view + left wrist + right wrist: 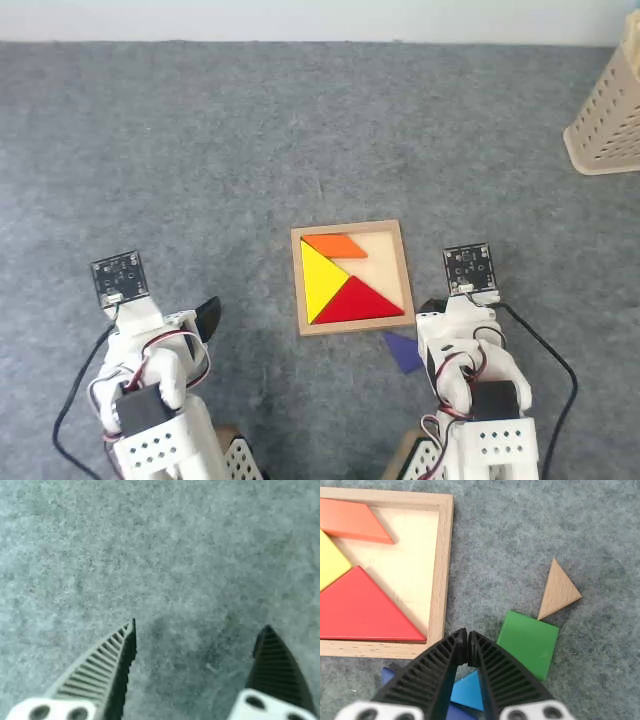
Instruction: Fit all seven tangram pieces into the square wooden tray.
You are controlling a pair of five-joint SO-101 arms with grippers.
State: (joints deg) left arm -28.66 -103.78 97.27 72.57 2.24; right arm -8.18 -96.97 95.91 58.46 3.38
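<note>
Surface: a grey, felt-like desk (200,150) is carrying everything
Room: a pale wall strip (300,18) is running along the far edge; a beige perforated container (610,110) is standing at the far right
Tray: the square wooden tray (347,228) is lying flat at mid-desk, just ahead of the two arms; its rim is pale wood and part of its pale floor is showing bare
Inside: an orange parallelogram (335,245) is lying by the far rim; a yellow triangle (318,282) is sitting against the left rim; a red triangle (358,300) is filling the near side, touching the yellow one
Outside: a green square (529,642) is lying near the tray's right rim; a tan triangle (559,590) is lying just beside it; a blue triangle (469,691) is lying partly under the right claw; an indigo piece (402,350) is lying by the tray's near right corner
Left claw (200,625): spread wide, hanging over bare grey surface
Right claw (468,631): pressed together, tips meeting on nothing, hanging just outside the tray's right rim
</note>
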